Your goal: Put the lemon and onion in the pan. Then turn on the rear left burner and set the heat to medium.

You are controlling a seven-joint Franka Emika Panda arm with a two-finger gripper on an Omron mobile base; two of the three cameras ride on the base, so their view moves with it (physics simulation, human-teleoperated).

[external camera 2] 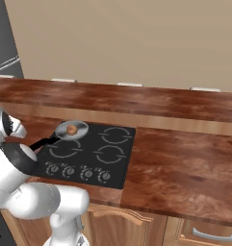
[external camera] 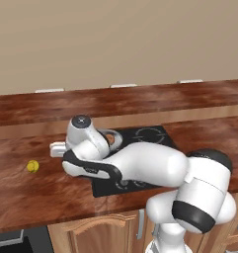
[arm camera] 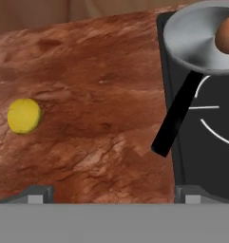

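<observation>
The lemon (external camera: 32, 166) (arm camera: 24, 115), small and bright yellow, lies on the wooden counter left of the cooktop. On the cooktop's rear left burner stands the grey pan (external camera 2: 64, 132) (arm camera: 194, 45) (external camera: 117, 139), its black handle (arm camera: 175, 116) pointing toward the front. Inside it rests the orange-brown onion (external camera 2: 72, 129) (arm camera: 227, 37) (external camera: 112, 140). My gripper (arm camera: 113, 195) (external camera: 57, 148) hangs open and empty over the counter between lemon and pan, touching neither. In the hand view the lemon is ahead to the left and the pan handle to the right.
The black cooktop (external camera 2: 108, 156) (external camera: 150, 134) has a row of knobs (external camera 2: 79, 173) along its front edge. A raised wooden ledge (external camera 2: 136, 98) runs behind the counter below the beige wall. My white arm crosses over the cooktop's front in the left base view.
</observation>
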